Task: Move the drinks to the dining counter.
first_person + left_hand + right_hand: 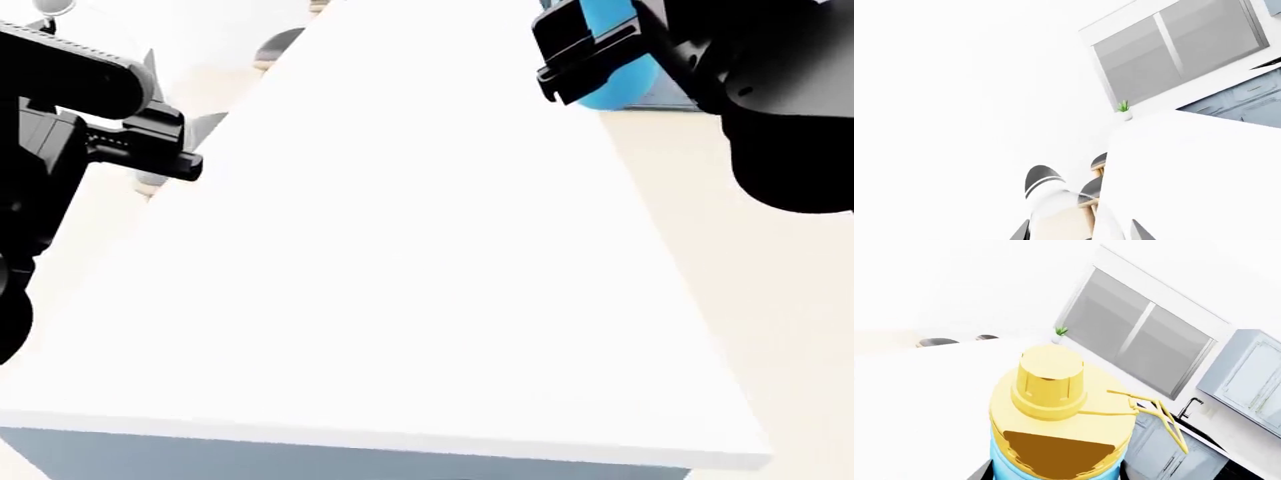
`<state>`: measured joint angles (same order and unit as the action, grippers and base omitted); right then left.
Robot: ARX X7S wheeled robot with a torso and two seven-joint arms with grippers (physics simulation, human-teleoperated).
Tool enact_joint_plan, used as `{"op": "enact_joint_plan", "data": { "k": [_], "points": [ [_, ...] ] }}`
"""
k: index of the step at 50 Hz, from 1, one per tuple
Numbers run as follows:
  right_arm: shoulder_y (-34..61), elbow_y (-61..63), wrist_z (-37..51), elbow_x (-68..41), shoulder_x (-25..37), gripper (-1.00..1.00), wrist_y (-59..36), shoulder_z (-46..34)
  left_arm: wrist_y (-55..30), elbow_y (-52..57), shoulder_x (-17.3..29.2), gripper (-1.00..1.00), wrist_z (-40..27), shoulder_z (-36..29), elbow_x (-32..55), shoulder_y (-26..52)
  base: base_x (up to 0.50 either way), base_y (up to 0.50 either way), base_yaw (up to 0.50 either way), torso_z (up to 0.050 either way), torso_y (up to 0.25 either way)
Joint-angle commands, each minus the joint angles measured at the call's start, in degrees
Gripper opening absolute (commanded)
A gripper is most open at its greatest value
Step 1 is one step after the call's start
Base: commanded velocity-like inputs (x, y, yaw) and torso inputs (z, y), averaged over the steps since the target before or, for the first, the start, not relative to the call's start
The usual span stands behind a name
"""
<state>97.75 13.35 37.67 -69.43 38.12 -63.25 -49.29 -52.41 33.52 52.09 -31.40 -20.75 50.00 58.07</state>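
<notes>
The dining counter (400, 250) is a long plain white top on a grey-blue base and fills the middle of the head view. My right gripper (587, 50) is shut on the sky-blue flask (621, 75) and holds it over the counter's far right edge. In the right wrist view the flask's yellow lid and loop (1051, 385) rise between the jaws of that gripper (1054, 475). My left gripper (167, 150) is at the counter's left edge. In the left wrist view, this gripper (1081, 232) is shut on the clear, almost-white bottle (1054, 215), beside the counter (1187, 165).
Grey-cushioned stools (1098, 160) stand along the counter's left side. A small potted plant (1123, 106) sits below a wide window (1174, 45). Grey-blue cabinets and a sink tap (1191, 407) line the far wall. Pale floor (787, 300) lies right of the counter.
</notes>
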Motion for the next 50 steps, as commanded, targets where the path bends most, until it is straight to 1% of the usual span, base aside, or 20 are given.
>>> {"op": "enact_joint_plan", "data": {
  "k": [1, 3, 6, 7, 11, 14, 15, 16, 33, 35, 36, 37, 40, 50],
  "points": [
    [0.49, -0.19, -0.52, 2.02, -0.15, -1.0, -0.27, 0.28, 0.73, 0.04, 0.27, -1.0, -0.64, 0.67, -0.76, -0.32, 0.0, 0.0, -0.5, 0.0, 0.0],
    [0.51, -0.14, -0.46, 2.13, -0.16, -1.0, -0.27, 0.21, 0.69, 0.07, 0.34, -1.0, -0.59, 0.58, -0.83, -0.29, 0.0, 0.0, -0.5, 0.0, 0.0],
    [0.7, 0.37, -0.86, 2.46, 0.04, -1.0, -0.06, 0.05, 0.67, 0.26, 0.47, -1.0, -0.52, 0.55, -0.8, -0.3, 0.26, 0.01, 0.0, 0.0, 0.0],
    [0.12, 0.12, -0.57, 1.27, 0.03, -1.0, 1.39, 1.81, 0.66, 0.2, 0.48, -1.0, -0.56, 0.71, -0.65, -0.25, 0.0, 0.0, 0.0, 0.0, 0.0],
    [0.36, -0.48, -0.14, -0.08, -0.18, -1.0, 1.25, 2.79, 0.61, 0.17, 0.37, -1.0, -0.49, 0.59, -0.69, -0.02, 0.0, 0.0, 0.0, 0.003, 0.003],
    [0.56, -0.55, -0.21, 0.1, -0.12, -1.0, 0.82, 2.41, 0.78, 0.03, 0.25, -1.0, -0.42, 0.42, -0.89, -0.08, 0.0, 0.0, 0.0, 0.0, 0.0],
    [1.43, -0.51, 0.19, 1.05, -0.25, -1.0, -1.02, 0.83, 0.79, -0.03, 0.21, -1.0, -0.37, 0.45, -0.82, -0.06, 0.0, 0.0, 0.0, 0.0, 0.0],
    [1.24, -0.2, 0.18, 1.82, -0.22, -1.0, -0.74, 0.38, 0.79, -0.11, 0.15, -1.0, -0.36, 0.46, -0.81, 0.05, 0.0, 0.0, 0.0, 0.0, 0.0],
    [0.8, -0.3, -0.09, 1.89, -0.14, -1.0, 0.06, 0.5, 1.49, -0.63, 0.04, -1.0, -0.05, 0.08, -1.32, -0.54, -0.5, -0.02, 0.0, 0.0, 0.001],
    [0.7, 0.15, -0.7, 2.2, 0.01, -1.0, 0.69, 0.47, 1.68, -0.71, 0.06, -1.0, 0.03, -0.11, -1.64, -0.7, 0.0, 0.0, 0.0, 0.0, 0.0],
    [0.66, 0.97, -2.33, 2.64, 0.32, -1.0, 1.27, -0.03, 1.74, -0.72, 0.08, -1.0, 0.09, -0.27, -1.84, -0.75, 0.0, 0.0, 0.0, 0.01, 0.0],
    [0.64, 0.47, -1.09, 2.4, 0.2, -1.0, 0.34, -0.12, 1.67, -0.65, 0.12, -1.0, 0.08, -0.17, -1.67, -0.72, 0.0, 0.0, 0.0, 0.0, 0.0],
    [0.97, 0.79, -1.72, 3.16, 0.42, -1.0, 1.14, -0.07, 1.64, -0.59, 0.22, -1.0, 0.04, -0.09, -1.61, -0.68, 0.06, 0.02, 0.0, 0.0, 0.003],
    [0.93, 0.24, -1.61, 3.03, 0.1, -1.0, 0.89, -0.26, 2.08, -0.61, 0.3, -1.0, 0.12, 0.01, -1.63, -1.12, 0.49, 0.24, 0.0, 0.0, 0.001]
  ]
}}
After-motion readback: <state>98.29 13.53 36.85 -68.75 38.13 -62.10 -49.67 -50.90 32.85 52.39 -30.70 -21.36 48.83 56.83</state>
